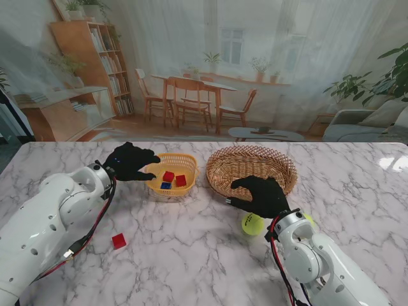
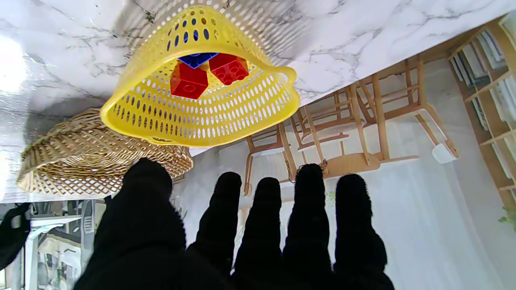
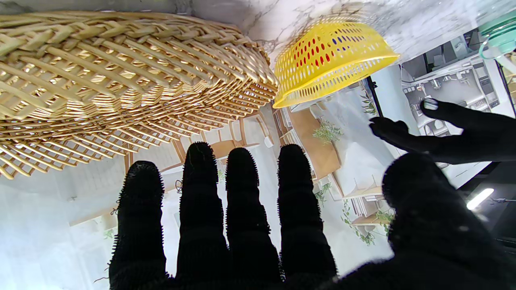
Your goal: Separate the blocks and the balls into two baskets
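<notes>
Black-gloved left hand [image 1: 131,162] hovering splayed, empty, beside yellow perforated plastic basket [image 1: 189,161]; right hand [image 1: 262,195] likewise, beside woven wicker basket [image 1: 252,157].

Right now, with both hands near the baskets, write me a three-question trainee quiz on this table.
1. How many blocks lie in the yellow basket?
2. True or false: the wicker basket already holds a ball.
3. Which loose item lies nearest the right hand? A) the red block B) the yellow-green ball C) the blue block

Key:
1. Three: two red, one blue.
2. False; no ball shows inside it.
3. B. The ball sits on the marble table just nearer to me than that hand; the loose red block lies beside the left arm, nearer to me than the left hand.
</notes>
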Robot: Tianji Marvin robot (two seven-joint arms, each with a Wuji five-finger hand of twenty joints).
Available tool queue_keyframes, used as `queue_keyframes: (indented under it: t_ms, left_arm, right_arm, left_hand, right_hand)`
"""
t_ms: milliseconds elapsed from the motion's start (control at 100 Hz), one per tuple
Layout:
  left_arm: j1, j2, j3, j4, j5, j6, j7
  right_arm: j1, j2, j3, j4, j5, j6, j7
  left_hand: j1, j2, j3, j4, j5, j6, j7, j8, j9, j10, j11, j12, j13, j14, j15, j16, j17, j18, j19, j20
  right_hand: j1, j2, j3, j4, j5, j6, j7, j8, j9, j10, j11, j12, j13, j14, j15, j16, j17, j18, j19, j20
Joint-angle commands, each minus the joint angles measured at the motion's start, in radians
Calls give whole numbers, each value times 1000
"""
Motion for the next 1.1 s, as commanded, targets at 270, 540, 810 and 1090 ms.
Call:
queue_keyframes:
  t_ms: [270,540,810,1090]
  left_arm:
    - [224,27,-193,-181,133,-106,5]
    - [385,30,-308,-257,203,-145,84]
    - [511,31,-416,-304,265,-149,169]
    - [591,28,-469,-311,267,-126,141]
  right_arm:
    - [-12,-1,9,-4,0,2,-5]
    - [-9,-1,6,0,0,3,-2]
    - [-10,-1,8,1,1,2,-4]
    - [-6,-1,4,7,-1,5,-3]
  left_hand:
    - [-23,29,-12,-16,48,-18,1,21,56,4,-25,19,2,20,-21,-6,-19,56,-28,2]
    - [-29,32,-12,-17,42,-18,-10,22,60,5,-33,21,3,21,-24,-7,-17,59,-34,6]
    - [-30,32,-12,-17,40,-12,-16,22,61,10,-36,22,3,26,-25,-7,-16,58,-37,11]
    - [-49,36,-19,-20,22,14,-36,13,54,21,-45,19,0,37,-24,-7,-8,44,-34,15]
  right_hand:
    - [13,38,-11,1,15,-17,-10,-5,-13,-5,-17,-1,14,8,-40,8,-4,9,1,10]
    - [12,38,-11,1,16,-17,-10,-5,-15,-3,-17,-1,14,8,-40,8,-3,9,2,10]
    - [13,37,-10,1,15,-17,-10,-5,-16,-1,-17,-1,13,10,-39,8,0,9,2,10]
    - [13,37,-10,1,15,-17,-10,-5,-16,-2,-16,-1,15,10,-38,8,0,8,3,9]
